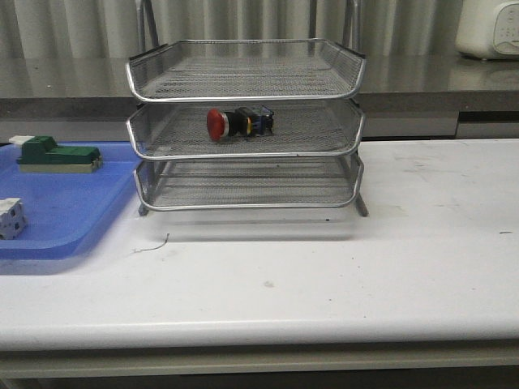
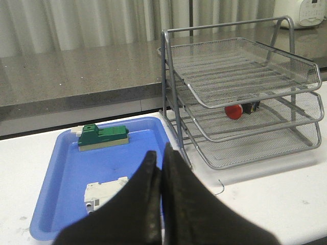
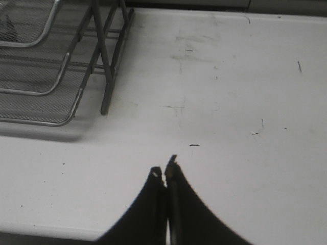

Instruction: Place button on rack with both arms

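Observation:
The button (image 1: 238, 123), with its red cap, black collar and blue-black rear block, lies on its side in the middle tier of the silver wire-mesh rack (image 1: 246, 152). It also shows in the left wrist view (image 2: 241, 109) inside the rack (image 2: 245, 102). Neither arm shows in the front view. My left gripper (image 2: 159, 153) is shut and empty, held above the blue tray's near edge, well away from the rack. My right gripper (image 3: 164, 166) is shut and empty over bare white table, to the right of the rack's leg (image 3: 104, 71).
A flat blue plastic tray (image 1: 69, 215) lies left of the rack, holding a green-and-beige block (image 1: 58, 154) and a small white block (image 1: 10, 217). A thin wire scrap (image 1: 152, 243) lies on the white table in front of the rack. A grey counter runs behind.

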